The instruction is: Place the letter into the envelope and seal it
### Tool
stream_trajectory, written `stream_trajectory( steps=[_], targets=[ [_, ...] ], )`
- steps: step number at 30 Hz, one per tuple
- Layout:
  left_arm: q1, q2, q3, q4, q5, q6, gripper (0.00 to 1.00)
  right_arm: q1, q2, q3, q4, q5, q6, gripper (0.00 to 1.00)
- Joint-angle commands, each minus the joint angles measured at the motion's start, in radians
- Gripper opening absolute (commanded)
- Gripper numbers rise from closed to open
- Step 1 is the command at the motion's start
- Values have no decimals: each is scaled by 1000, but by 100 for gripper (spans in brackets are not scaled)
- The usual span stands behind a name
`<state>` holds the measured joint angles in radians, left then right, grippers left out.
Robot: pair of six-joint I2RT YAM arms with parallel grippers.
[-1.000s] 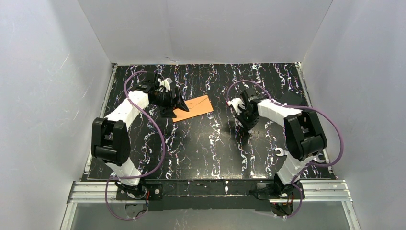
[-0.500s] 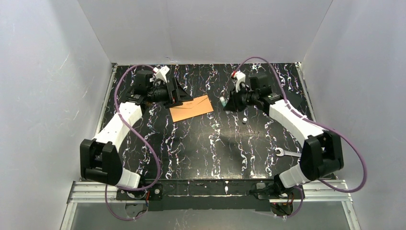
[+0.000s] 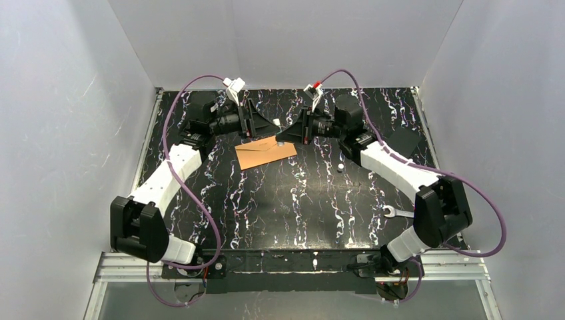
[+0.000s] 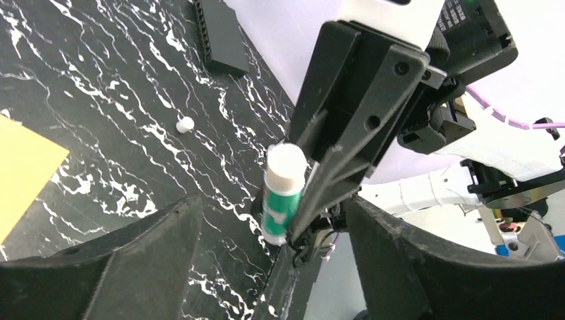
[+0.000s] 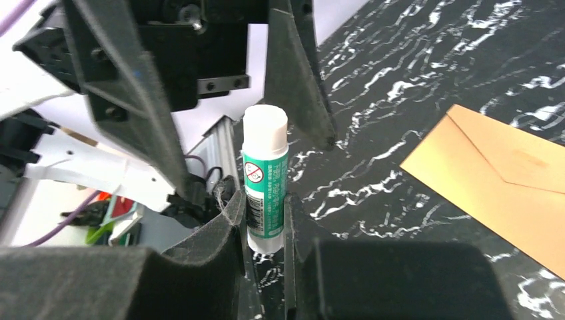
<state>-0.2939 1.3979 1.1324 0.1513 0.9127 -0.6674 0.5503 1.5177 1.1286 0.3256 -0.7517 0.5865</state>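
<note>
The orange-brown envelope (image 3: 265,153) lies flat at the back middle of the table, flap side up in the right wrist view (image 5: 506,173). Its corner shows in the left wrist view (image 4: 20,173). No letter shows in any view. My right gripper (image 3: 285,133) (image 5: 263,207) is shut on a green-and-white glue stick (image 5: 265,180) and holds it in the air above the envelope's far edge. My left gripper (image 3: 266,125) (image 4: 273,207) is open and faces it. Its fingers stand either side of the glue stick (image 4: 283,193) without touching it.
A small white cap-like piece (image 3: 340,167) (image 4: 184,124) lies on the table right of the envelope. A wrench (image 3: 393,212) lies at the front right. A dark flat block (image 3: 403,141) (image 4: 220,37) sits at the back right. White walls close off the back and sides.
Both arms stretched toward the back middle and the grippers rose to face each other over the envelope. The right one carried the glue stick left, leaving the white piece on the table.
</note>
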Motion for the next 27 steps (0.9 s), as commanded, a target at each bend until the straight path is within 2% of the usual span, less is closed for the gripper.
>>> stream_trajectory(
  steps=[1, 5, 8, 12, 15, 23, 27],
  targets=[
    [-5, 14, 32, 91, 8, -52, 69, 12, 6, 38, 184, -39, 130, 18],
    [-11, 13, 22, 120, 18, -77, 49, 20, 20, 38, 201, -32, 147, 18],
    [-10, 18, 19, 123, 39, -87, 39, 23, 28, 40, 206, -24, 154, 17],
    [-14, 21, 1, 133, 59, -105, 33, 26, 40, 47, 211, -13, 160, 17],
    [-16, 13, -14, 149, 60, -104, 22, 26, 49, 55, 220, -14, 169, 16],
    [-16, 5, -33, 192, 65, -118, 25, 29, 70, 54, 295, -36, 217, 16],
    [-18, 18, -29, 230, 65, -159, 20, 33, 69, 49, 306, -54, 215, 17]
  ],
)
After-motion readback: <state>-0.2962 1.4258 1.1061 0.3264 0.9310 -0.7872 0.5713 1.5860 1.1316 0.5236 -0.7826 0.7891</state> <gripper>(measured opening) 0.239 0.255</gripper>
